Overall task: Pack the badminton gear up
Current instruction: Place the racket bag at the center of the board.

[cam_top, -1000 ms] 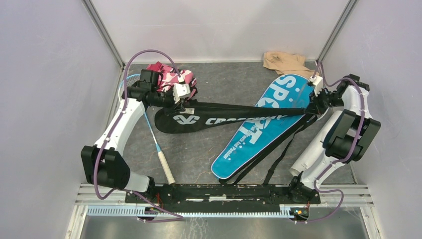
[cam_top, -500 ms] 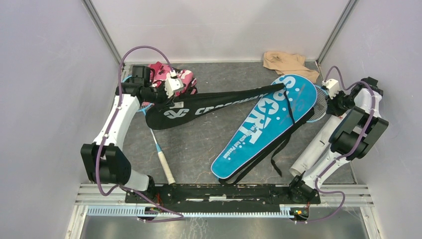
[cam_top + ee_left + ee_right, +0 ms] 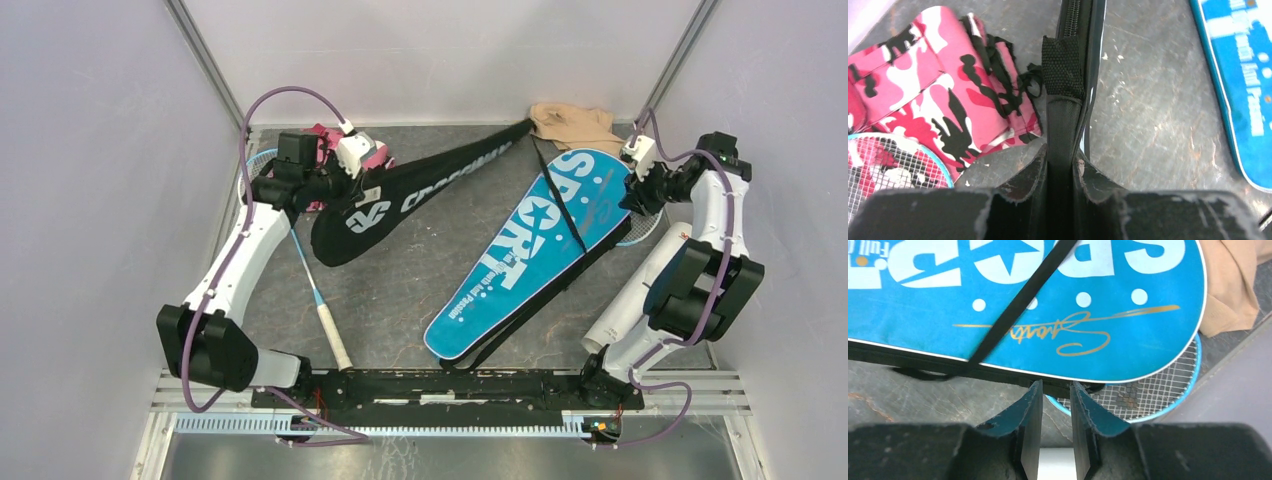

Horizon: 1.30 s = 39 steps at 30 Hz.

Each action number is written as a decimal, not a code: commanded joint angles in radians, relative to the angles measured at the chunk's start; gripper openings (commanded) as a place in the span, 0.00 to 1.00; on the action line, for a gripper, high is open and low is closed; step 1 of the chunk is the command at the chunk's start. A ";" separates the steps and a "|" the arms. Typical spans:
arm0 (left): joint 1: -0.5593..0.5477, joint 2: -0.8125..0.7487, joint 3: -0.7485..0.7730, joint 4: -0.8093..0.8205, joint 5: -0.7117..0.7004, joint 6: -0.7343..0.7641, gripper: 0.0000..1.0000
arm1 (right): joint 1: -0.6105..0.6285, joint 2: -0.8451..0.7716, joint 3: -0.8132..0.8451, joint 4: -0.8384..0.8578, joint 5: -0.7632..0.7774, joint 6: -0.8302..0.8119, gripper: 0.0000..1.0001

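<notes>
While the left gripper pinches the "CROSSWAY" cover, the right gripper stands slightly parted, empty, at the edge of the "SPORT" cover.

Pink camouflage cloth back left, beige cloth back right

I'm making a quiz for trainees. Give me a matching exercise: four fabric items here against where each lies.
1 black CROSSWAY cover
2 blue SPORT cover
3 beige cloth
4 pink camouflage cloth

a far right corner
b pinched in left tool
c lying on a racket head
d far left corner

Pairs: 1b, 2c, 3a, 4d
</notes>
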 commanded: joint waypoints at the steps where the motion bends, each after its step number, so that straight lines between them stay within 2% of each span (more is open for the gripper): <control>1: -0.038 -0.078 -0.027 0.271 -0.278 -0.210 0.02 | 0.013 -0.025 -0.023 -0.019 -0.053 0.035 0.32; 3: -0.057 -0.087 -0.045 0.289 -0.344 -0.195 0.02 | 0.014 -0.029 -0.030 -0.017 -0.054 0.040 0.32; 5: -0.078 -0.091 -0.055 0.275 -0.336 -0.165 0.02 | 0.014 -0.033 -0.038 -0.019 -0.053 0.042 0.32; 7: -0.128 -0.094 -0.079 0.252 -0.328 -0.080 0.02 | 0.015 -0.040 -0.046 -0.021 -0.053 0.044 0.32; 9: -0.194 -0.101 -0.123 0.248 -0.379 0.005 0.02 | 0.015 -0.046 -0.051 -0.026 -0.057 0.044 0.33; 12: -0.272 -0.103 -0.189 0.244 -0.451 0.101 0.02 | 0.019 -0.058 -0.064 -0.032 -0.058 0.045 0.35; 17: -0.332 -0.097 -0.248 0.191 -0.462 0.176 0.06 | 0.040 -0.087 -0.120 0.007 -0.049 0.108 0.42; 26: -0.401 -0.084 -0.323 0.097 -0.401 0.254 0.38 | 0.097 -0.130 -0.245 0.204 0.040 0.334 0.56; 32: -0.411 -0.064 -0.317 0.032 -0.365 0.255 0.56 | 0.104 -0.185 -0.338 0.417 0.211 0.594 0.60; 39: -0.411 -0.093 -0.277 -0.048 -0.261 0.260 0.92 | 0.102 -0.187 -0.383 0.567 0.429 0.800 0.61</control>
